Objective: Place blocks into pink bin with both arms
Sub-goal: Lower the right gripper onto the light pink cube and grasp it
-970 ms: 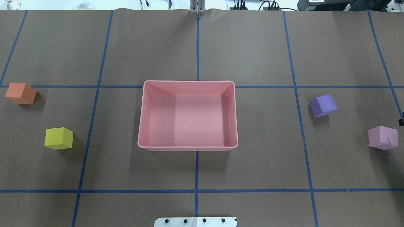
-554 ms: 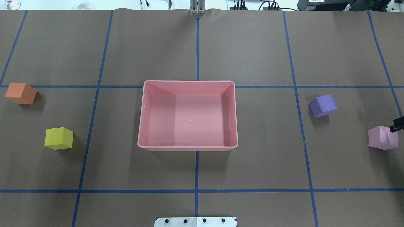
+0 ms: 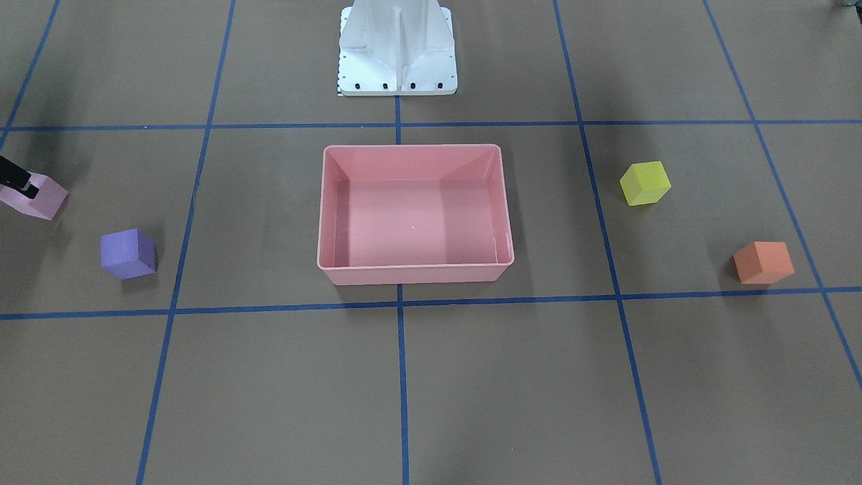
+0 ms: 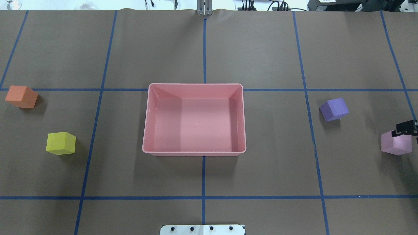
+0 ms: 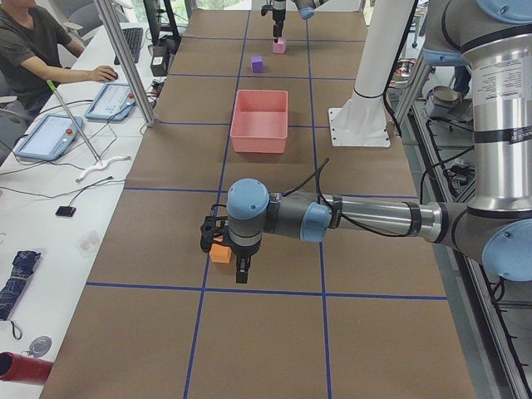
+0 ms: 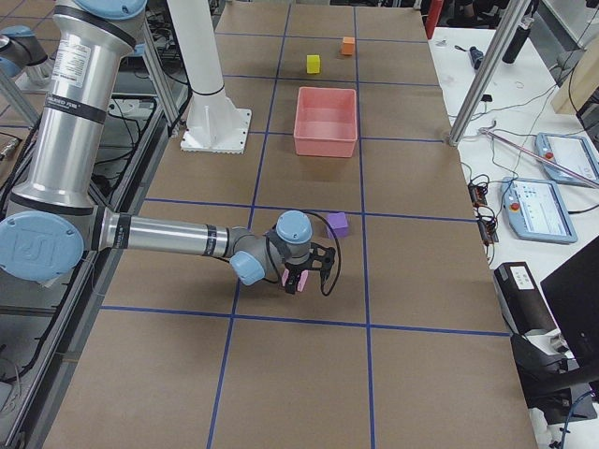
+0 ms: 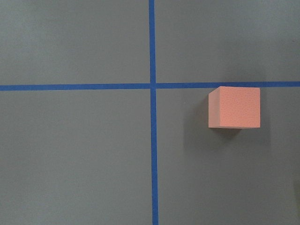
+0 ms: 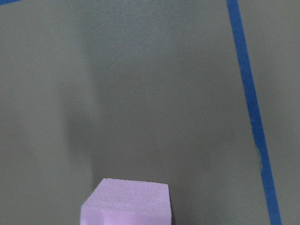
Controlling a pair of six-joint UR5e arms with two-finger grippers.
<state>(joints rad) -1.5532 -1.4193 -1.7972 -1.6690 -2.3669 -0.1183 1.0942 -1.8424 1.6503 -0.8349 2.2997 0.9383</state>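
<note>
Looking over the table [image 4: 261, 49], we found the pink bin [image 4: 196, 130] lying flat with all four blocks outside it, each resting on the brown paper. On the robot's left of the bin, well apart from it, sat the yellow block [image 4: 60, 143], and farther out from the bin on that same side sat the orange block [image 4: 21, 96]. On the robot's right of the bin lay the purple block [image 4: 334, 109], and beyond it, farther from the bin, the light pink block [image 4: 395, 145]. The right claw [image 4: 405, 129] hung just over the light pink block, its black tip overlapping the block's top in the overhead view. We could not tell whether it touched the block, but its jaws stood wide. The left claw [image 5: 223, 258] showed only in the side view, over the orange block, and there too the jaws stood wide. The left wrist camera looked straight down on the orange block beside a crossing of blue tape lines [image 7: 152, 86].
</note>
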